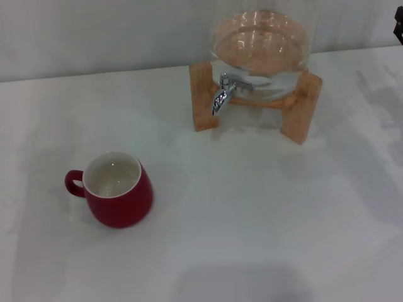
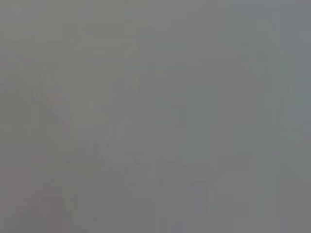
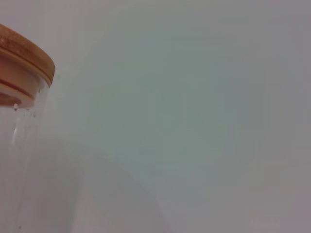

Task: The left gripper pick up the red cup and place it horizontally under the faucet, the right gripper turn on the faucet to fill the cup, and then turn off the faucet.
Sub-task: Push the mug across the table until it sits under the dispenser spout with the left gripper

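- The squat glossy red cup [image 1: 118, 190] with its white inside stands upright on the white table [image 1: 264, 226], at about eight o'clock from the small shiny silver faucet [image 1: 223, 93] and well apart from it; nothing grips it.
- The faucet juts from a clear glass jar [image 1: 261, 47] raised on a wooden stand [image 1: 301, 108], probably so a cup fits beneath.
- Only the right wrist view shows the jar's wooden lid [image 3: 26, 53].
- Neither the left gripper nor the right gripper is in view, so I cannot tell their opening.
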Motion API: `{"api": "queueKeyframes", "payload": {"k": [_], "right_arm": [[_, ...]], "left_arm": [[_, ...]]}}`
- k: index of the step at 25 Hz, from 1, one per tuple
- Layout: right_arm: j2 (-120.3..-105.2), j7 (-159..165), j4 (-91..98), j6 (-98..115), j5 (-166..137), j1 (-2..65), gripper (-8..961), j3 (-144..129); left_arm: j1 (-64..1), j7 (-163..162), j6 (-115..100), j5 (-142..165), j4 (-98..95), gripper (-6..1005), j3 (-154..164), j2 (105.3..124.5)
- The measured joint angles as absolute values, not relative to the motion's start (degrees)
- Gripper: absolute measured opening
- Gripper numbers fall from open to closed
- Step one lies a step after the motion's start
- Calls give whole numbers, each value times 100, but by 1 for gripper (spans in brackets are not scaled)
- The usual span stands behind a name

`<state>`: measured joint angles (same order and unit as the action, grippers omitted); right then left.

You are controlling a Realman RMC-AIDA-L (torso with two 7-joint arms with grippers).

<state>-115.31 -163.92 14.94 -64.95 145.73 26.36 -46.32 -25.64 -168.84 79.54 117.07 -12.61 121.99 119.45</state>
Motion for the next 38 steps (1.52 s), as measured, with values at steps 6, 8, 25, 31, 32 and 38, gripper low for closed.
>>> {"api": "queueKeyframes", "payload": {"k": [6, 8, 25, 31, 32, 38], "right_arm": [[-11521, -16391, 1494, -6495, 14572, 2643, 662, -4623], [-11517, -16391, 1494, -6495, 14572, 2644, 663, -4618], [-11497, -16404, 1498, -6459, 14571, 2686, 662, -4614], [-11491, -16404, 1524, -6438, 14543, 2776, 663, -4614], [-11489, -16404, 1529, -6421, 14541, 2789, 663, -4614], [-11468, -16428, 1550, -6220, 14529, 2935, 662, -4627]], "left_arm": [[-2566, -16884, 7954, 11707, -1269, 879, 12199, 11944], [-2575, -16884, 7954, 11706, -1267, 879, 12199, 11945], [-2614, -16884, 7803, 11703, -1302, 878, 12403, 11953], [-2348, -16883, 7658, 11670, -1616, 877, 13087, 11992], [-2319, -16884, 7627, 11668, -1651, 877, 13145, 11993], [-1994, -16871, 7518, 11659, -1836, 877, 13467, 12020]]}}
